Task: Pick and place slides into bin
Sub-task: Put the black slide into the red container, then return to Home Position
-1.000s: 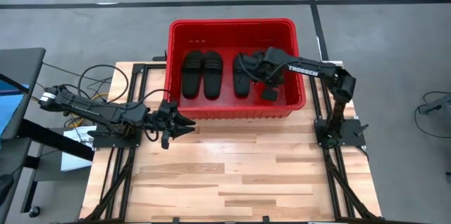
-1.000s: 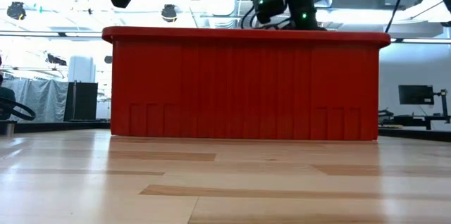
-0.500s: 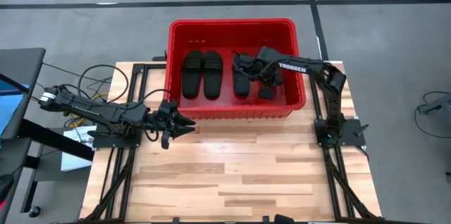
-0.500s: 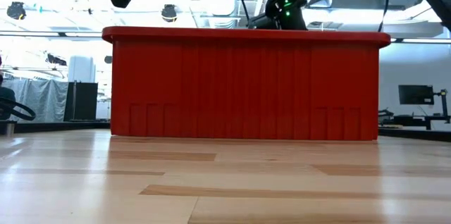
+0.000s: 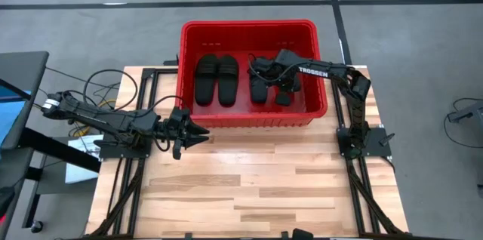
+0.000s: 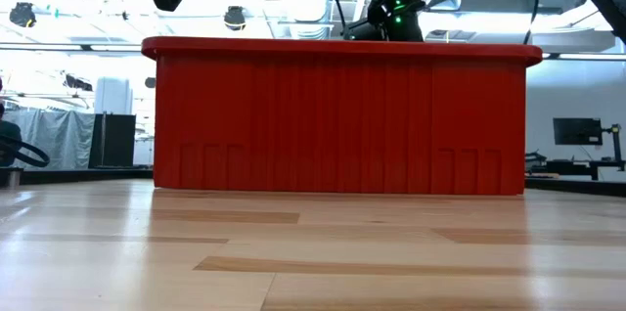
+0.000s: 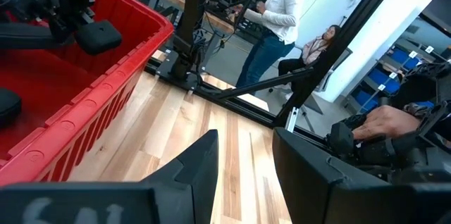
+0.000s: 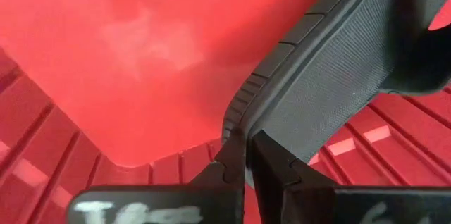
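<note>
The red bin [image 5: 250, 72] sits unmoved at the table's [image 5: 249, 187] far edge. Inside, the right gripper [image 5: 273, 83] has sunk lower, clenched on a matte black slide [image 8: 331, 86] (ribbed sole edge showing). The left gripper [image 5: 195, 131] waits outside, fingers parted.

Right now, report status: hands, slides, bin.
Right hand inside bin, shut on fourth slide. Left hand open, waiting outside the bin's front wall. Pair of slides plus a third already in. Nothing in the way.
</note>
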